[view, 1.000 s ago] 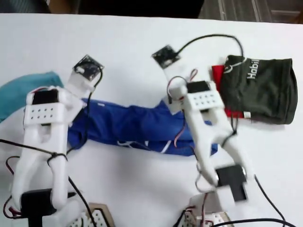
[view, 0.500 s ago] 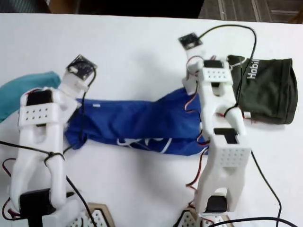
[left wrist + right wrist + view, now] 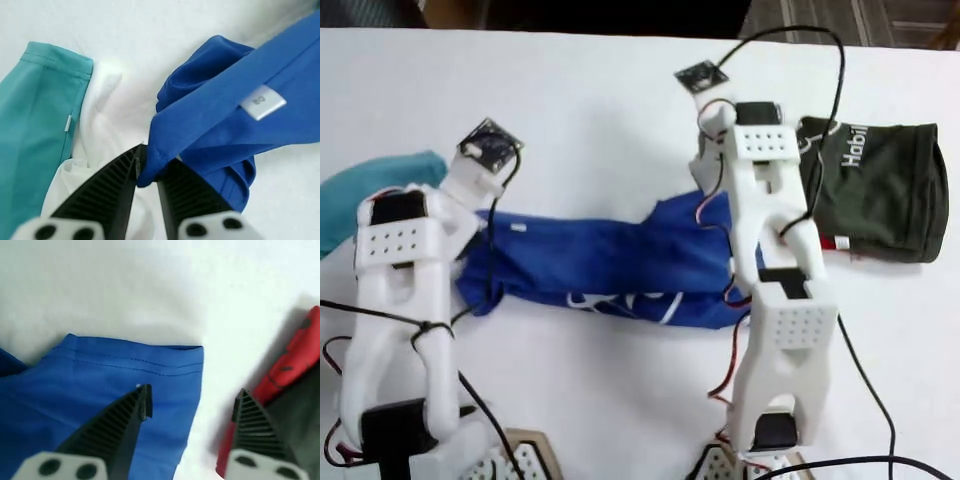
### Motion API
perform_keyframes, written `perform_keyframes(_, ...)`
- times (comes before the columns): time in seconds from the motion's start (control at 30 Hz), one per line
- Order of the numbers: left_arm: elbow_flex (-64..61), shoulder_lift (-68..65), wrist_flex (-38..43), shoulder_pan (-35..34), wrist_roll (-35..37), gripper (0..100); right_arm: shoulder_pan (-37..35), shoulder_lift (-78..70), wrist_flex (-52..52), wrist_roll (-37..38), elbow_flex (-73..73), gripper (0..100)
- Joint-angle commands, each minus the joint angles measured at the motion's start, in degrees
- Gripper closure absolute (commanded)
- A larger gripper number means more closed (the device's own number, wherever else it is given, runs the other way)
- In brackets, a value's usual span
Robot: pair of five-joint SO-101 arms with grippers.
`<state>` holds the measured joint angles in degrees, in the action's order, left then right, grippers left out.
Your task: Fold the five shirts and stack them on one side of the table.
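A blue shirt (image 3: pixel 600 260) lies stretched in a long band across the middle of the table. My left gripper (image 3: pixel 147 162) is shut on a corner of the blue shirt (image 3: pixel 215 115) at its left end, beside a teal shirt (image 3: pixel 35 115). My right gripper (image 3: pixel 194 402) is open above the hemmed right end of the blue shirt (image 3: pixel 125 375), with nothing between its fingers. A folded dark green shirt (image 3: pixel 880 190) rests on a red shirt (image 3: pixel 835 243) at the right. In the high view the right arm (image 3: pixel 765 200) reaches over the blue shirt's right end.
The teal shirt (image 3: pixel 360 190) lies bunched at the table's left edge, with white cloth (image 3: pixel 95 145) next to it. Cables (image 3: pixel 840 80) loop over the dark green shirt. The white table (image 3: pixel 590 110) stretches away behind the arms.
The right arm has swung up and out toward the table's far side. The blue shirt's right end lies almost where it did. The left arm has barely shifted.
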<state>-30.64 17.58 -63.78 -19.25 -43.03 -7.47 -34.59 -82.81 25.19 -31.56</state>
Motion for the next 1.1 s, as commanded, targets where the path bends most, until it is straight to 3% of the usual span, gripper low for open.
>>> perform_keyframes(0.0, 0.4, 1.76, 0.44, -2.11, -0.44, 97, 0.66, 3.91, -0.57, -0.53, -1.49, 73.8)
perform_keyframes(0.2, 0.4, 1.76, 0.44, -3.16, -0.44, 97, 1.1, -3.3, 1.89, -0.44, 0.97, 73.8)
perform_keyframes(0.63, 0.4, 1.76, 0.44, -2.99, -0.44, 97, -2.95, -16.04, 3.82, -0.53, -9.58, 74.0)
perform_keyframes(0.87, 0.4, 1.76, 0.44, -2.99, -0.44, 97, -2.42, -19.3, -1.27, -0.09, -12.92, 93.8)
perform_keyframes(1.07, 0.4, 1.76, 0.44, -2.9, -0.44, 97, -1.98, -19.21, -6.46, -0.09, -16.79, 97.8)
